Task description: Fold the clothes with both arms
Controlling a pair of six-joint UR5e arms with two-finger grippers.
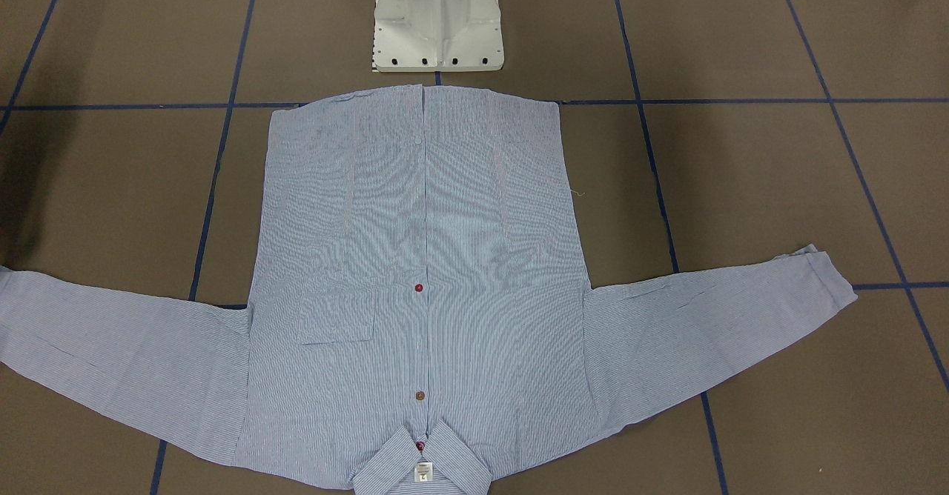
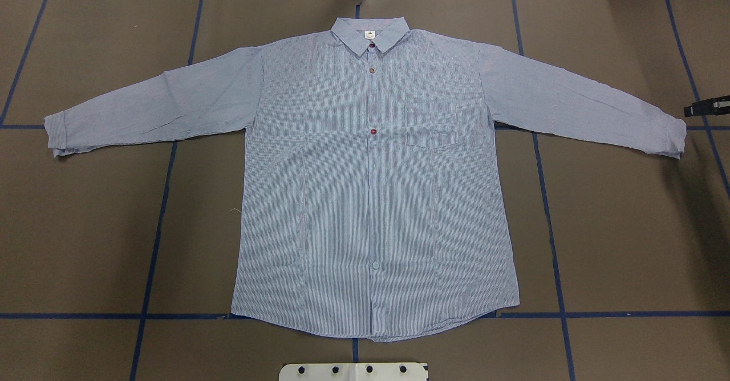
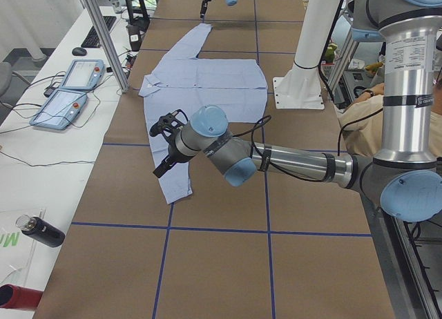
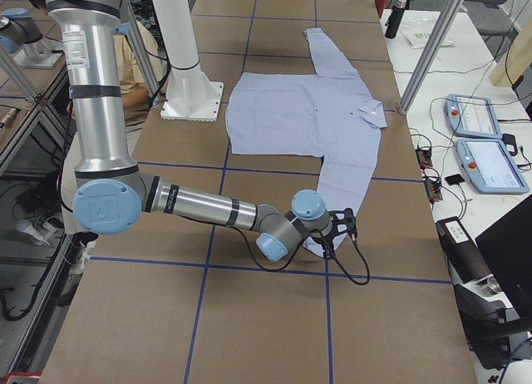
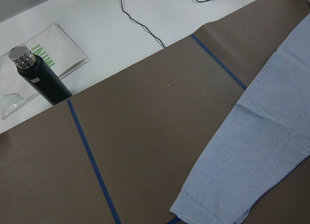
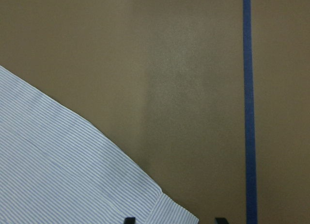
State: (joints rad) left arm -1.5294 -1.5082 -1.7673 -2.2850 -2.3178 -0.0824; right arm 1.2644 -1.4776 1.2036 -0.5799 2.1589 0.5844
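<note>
Front-facing view: the shirt (image 1: 422, 258) lies flat and buttoned on the table (image 1: 741, 184). Its hem is toward the pedestal base (image 1: 437, 21) and its collar (image 1: 422, 465) is away from it. The collar-to-hem axis runs straight out from the robot, with the sleeves spread crosswise. No gripper shows here.

Overhead: my right gripper (image 2: 707, 107) peeks in at the edge. The right-side cuff (image 2: 667, 136) sits just inboard of it and slightly nearer the robot.

Left side view: my left gripper (image 3: 164, 160) hovers over the left-side cuff (image 3: 178, 191), which lies below its fingertips. I cannot tell how wide its jaws stand.

Left wrist view: that cuff lies ahead and low, and a dark bottle (image 5: 36, 73) stands well beyond it.

Right wrist view: the fingertips (image 6: 220, 219) stand wide apart and empty, with the cuff corner beneath the gap.

I judge the cloth thin, light and limp. It will likely drape and slide on the paper. I'd pinch each doubled cuff edge, where the fabric is firmest.
</note>
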